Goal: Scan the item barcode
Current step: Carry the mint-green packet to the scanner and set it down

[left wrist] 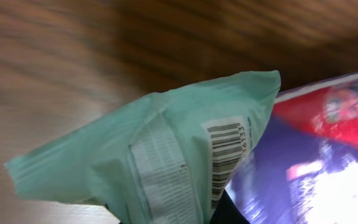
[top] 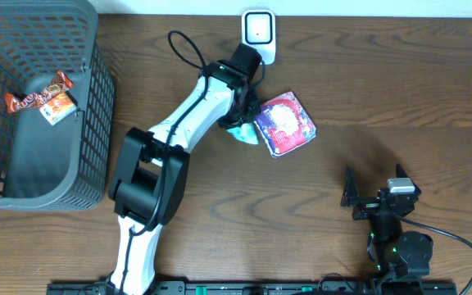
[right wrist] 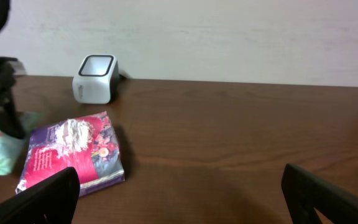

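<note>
The left gripper [top: 244, 117], jaws pressed together, pinches a mint-green packet [left wrist: 166, 149] just in front of the barcode scanner [top: 258, 33]. The packet's barcode [left wrist: 224, 155] faces the wrist camera. A red-and-purple packet [top: 285, 123] lies just beside it. The right gripper [top: 374, 190] is spread wide, well apart from the scanner.

Overhead: straight down, barcode scanner [top: 258, 33] at top edge. Left wrist: very close on mint-green packet [left wrist: 166, 155] near scanner. Right wrist: low, far back, facing scanner, shared with overhead.

mint-green packet [left wrist: 166, 149], barcode [left wrist: 222, 155] showing, near the white scanner [top: 258, 31].
</note>
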Robot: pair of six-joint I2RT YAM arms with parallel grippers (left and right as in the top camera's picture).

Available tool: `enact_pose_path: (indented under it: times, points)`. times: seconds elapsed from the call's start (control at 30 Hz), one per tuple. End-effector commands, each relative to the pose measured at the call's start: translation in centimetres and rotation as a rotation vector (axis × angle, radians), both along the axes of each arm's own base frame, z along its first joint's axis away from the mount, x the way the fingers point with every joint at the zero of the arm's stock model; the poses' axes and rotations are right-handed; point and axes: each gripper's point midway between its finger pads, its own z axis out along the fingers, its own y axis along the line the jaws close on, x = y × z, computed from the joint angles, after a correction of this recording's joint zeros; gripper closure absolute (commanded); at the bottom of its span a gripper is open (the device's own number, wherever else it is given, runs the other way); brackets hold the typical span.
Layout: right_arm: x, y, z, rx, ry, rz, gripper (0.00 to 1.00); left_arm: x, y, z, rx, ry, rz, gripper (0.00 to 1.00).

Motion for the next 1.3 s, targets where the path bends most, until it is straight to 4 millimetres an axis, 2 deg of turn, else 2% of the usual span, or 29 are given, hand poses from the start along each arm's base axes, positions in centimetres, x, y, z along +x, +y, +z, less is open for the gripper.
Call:
enact_pose_path:
  times: [0.0,0.13,0.27,0.37,0.47,0.53,0.67,0.7,0.77,0.83,0.93,1.07,1.1,1.27]
  points:
    - [0.0,0.0,0.0,-0.015,-0.001,-0.001,0.01,-0.5,-2.7,-1.2,-0.105,0.054,0.024,0.93]
    - [0.0,0.0,0.0,-0.015,-0.001,-0.001,0.01,0.4,-5.1,-2.1,-0.14,-0.01,-0.028,0.93]
    - [0.0,0.0,0.0,-0.015,-0.001,-0.001,0.01,2.3,-8.2,-0.6,-0.212,-0.175,-0.211,0.92]
    - [0.0,0.0,0.0,-0.015,-0.001,-0.001,0.01,2.8,-9.9,0.7,-0.294,-0.25,-0.334,0.92]
    - [0.0,0.0,0.0,-0.015,-0.001,-0.001,0.01,3.2,-9.3,1.0,-0.294,-0.257,-0.343,0.92]
    - [0.0,0.0,0.0,-0.015,-0.001,-0.001,0.01,3.3,-8.2,0.7,-0.282,-0.231,-0.32,0.92]
    - [0.0,0.0,0.0,-0.015,-0.001,-0.001,0.01,2.1,-5.6,-0.4,-0.237,-0.124,-0.279,0.92]
    - [0.0,0.0,0.0,-0.015,-0.001,-0.001,0.01,1.8,-5.2,-0.6,-0.228,-0.1,-0.273,0.89]
    - [0.0,0.0,0.0,-0.015,-0.001,-0.001,0.01,0.5,-4.8,-0.9,-0.229,-0.04,-0.278,0.7]
    - [0.0,0.0,0.0,-0.015,-0.001,-0.001,0.01,-0.6,-5.4,-0.6,-0.277,-0.008,-0.322,0.62]
    - [0.0,0.0,0.0,-0.015,-0.001,-0.001,0.01,-1.5,-6.9,0.9,-0.386,0.014,-0.368,0.52]
    - [0.0,0.0,0.0,-0.015,-0.001,-0.001,0.01,-0.7,-6.6,3.5,-0.414,-0.039,-0.367,0.46]
    - [0.0,0.0,0.0,-0.015,-0.001,-0.001,0.01,-0.3,-6.3,4.6,-0.421,-0.064,-0.363,0.46]
    - [0.0,0.0,0.0,-0.015,-0.001,-0.001,0.01,2.0,-3.2,13.2,-0.46,-0.26,-0.322,0.41]
